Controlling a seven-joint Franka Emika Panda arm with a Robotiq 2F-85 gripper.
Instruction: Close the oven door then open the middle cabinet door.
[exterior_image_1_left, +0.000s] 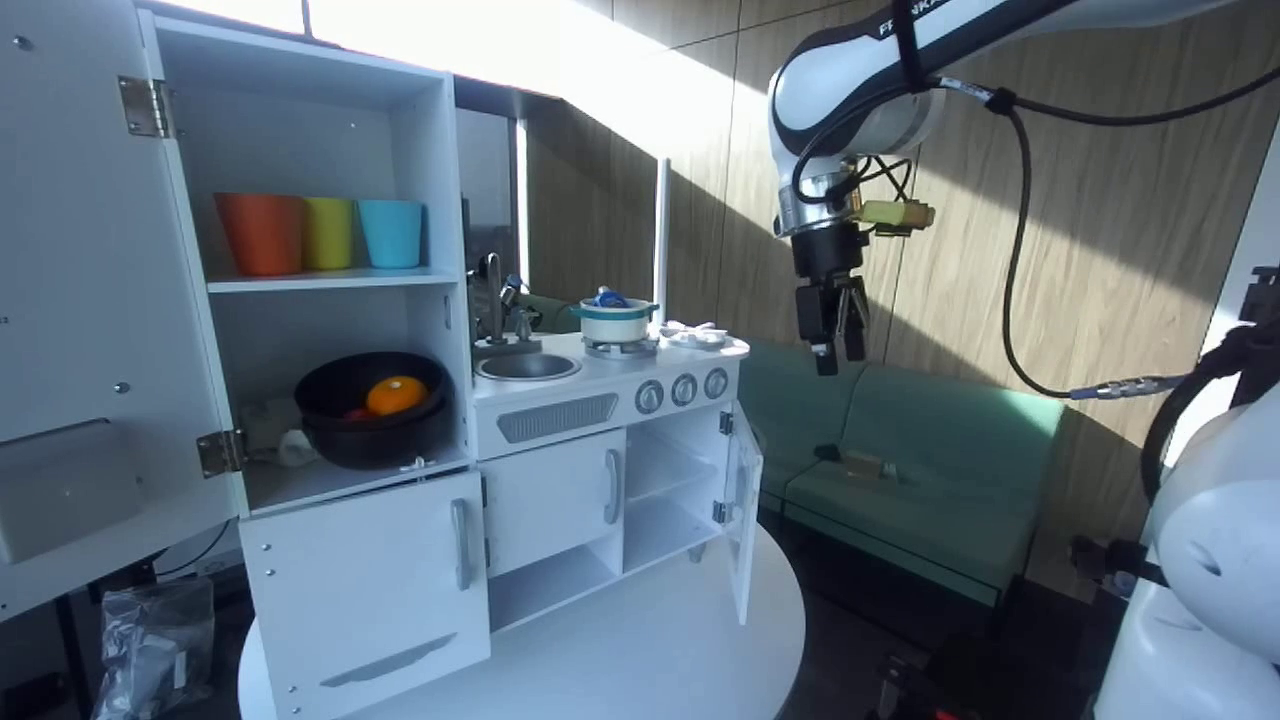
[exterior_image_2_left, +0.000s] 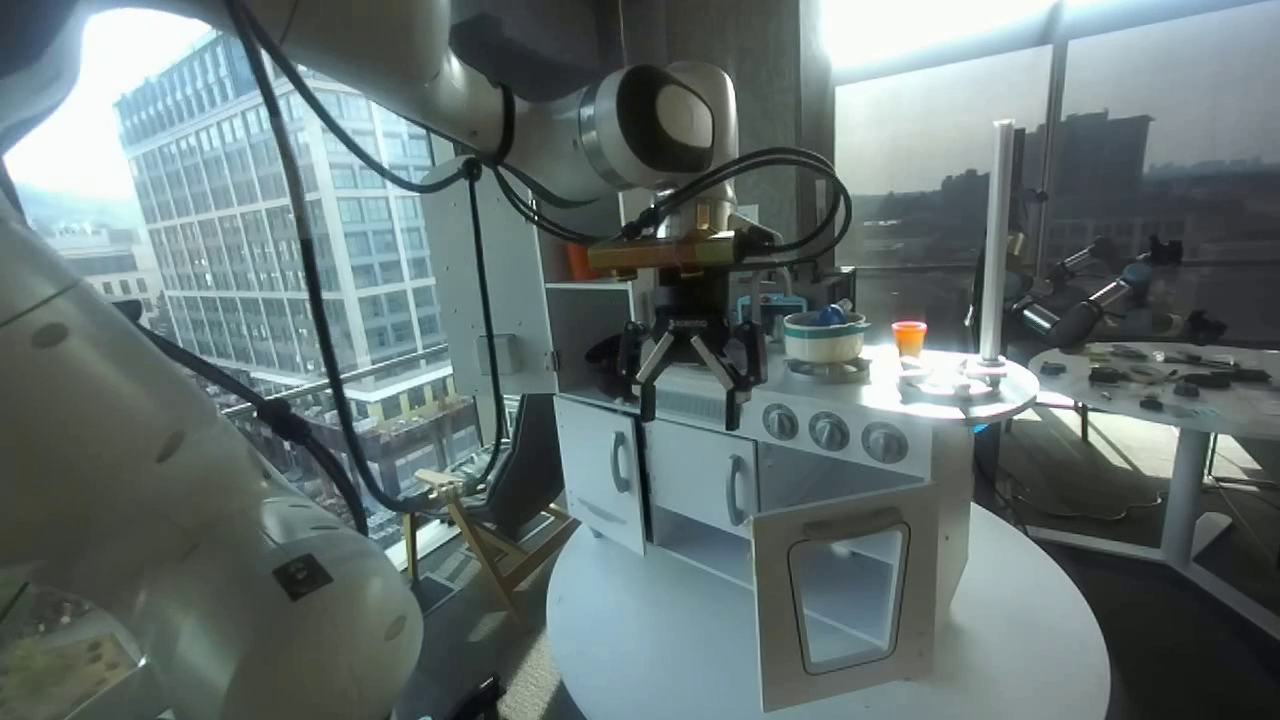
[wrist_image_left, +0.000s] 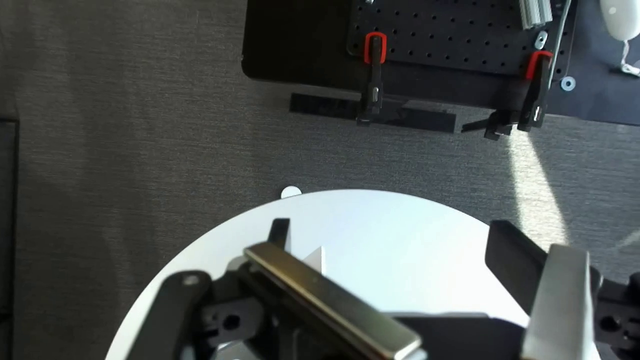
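Hard sunlight slants across a wood-panelled wall (exterior_image_1_left: 1120, 220) in an exterior view, bleaching its upper part above a sharp diagonal shadow. A window (exterior_image_2_left: 930, 140) flares white along its top in an exterior view, where glare whitens the countertop (exterior_image_2_left: 880, 361). In the wrist view, bright light streaks the dim floor (wrist_image_left: 150, 125); the gripper (wrist_image_left: 447, 297) is out of focus.

my gripper (exterior_image_2_left: 693, 407) looks part matt, part bare metal. at seven o'clock in an exterior view i see the middle cabinet door (exterior_image_1_left: 550, 500), smooth as painted board; at nine, the sink (exterior_image_1_left: 528, 370), shiny metal; at four, the sofa (exterior_image_1_left: 930, 500), matt cloth; at two, the wall (exterior_image_1_left: 1120, 180), grained wood; at eight, the bag (exterior_image_1_left: 155, 640), crinkled, glossy plastic. at five o'clock in an exterior view, the oven door (exterior_image_2_left: 772, 600) looks smooth and matt. at ten in my wrist view, the floor (wrist_image_left: 150, 100) looks like rough carpet.
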